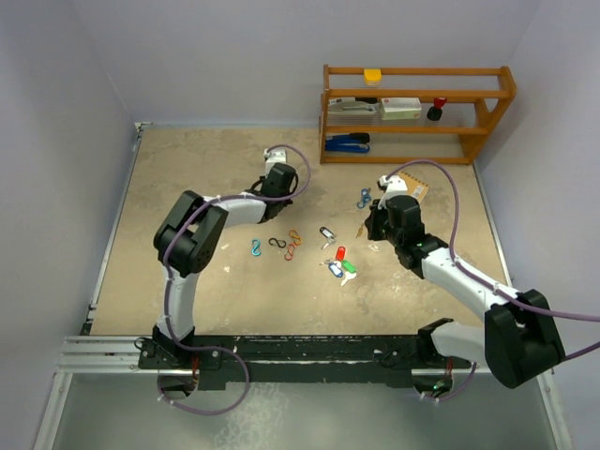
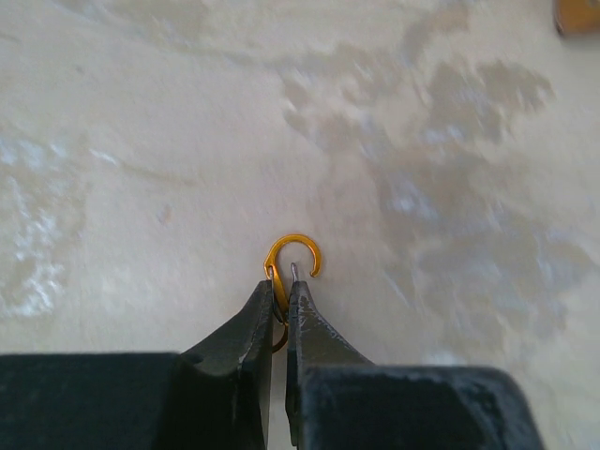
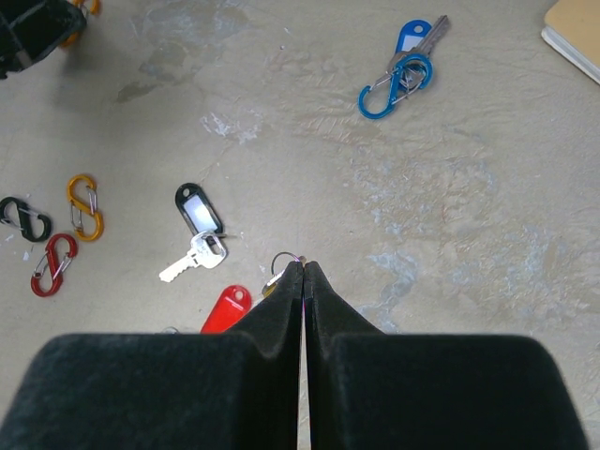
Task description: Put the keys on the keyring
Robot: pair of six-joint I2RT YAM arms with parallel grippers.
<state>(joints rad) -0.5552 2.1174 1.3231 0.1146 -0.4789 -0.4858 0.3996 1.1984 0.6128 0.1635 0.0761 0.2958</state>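
**Both claws loaded, clip and key not mated yet**

Left claw [image 2: 284,284] is pinched tight on the lower loop of an orange S-clip [image 2: 292,237], so the upper hook sticks out past the fingertips above the counter [image 2: 141,141]. Makes sense to me: grab it by one end and the other end is free for threading.

Right claw [image 3: 303,267] is closed too. It looks like it's nipping the little ring of a brass key [image 3: 272,281] right at the tips, with the key peeking out beside one finger. Can't swear how firm that grip is, the ring is really small.

In the top view the two claws are well apart, so I'd guess the next job is bringing the key and the hook together.

The other keys lie loose on the counter between the arms:
- the black-and-white tagged key [image 3: 197,208]
- the red tagged key [image 3: 225,307], just beside the right claw
- a blue one [image 1: 335,269] and a green one [image 1: 349,267] near it

One blue tagged key [image 3: 412,37] already hangs on a blue S-clip [image 3: 380,98] further off. The tricky bit is probably lining that small ring up with the gate
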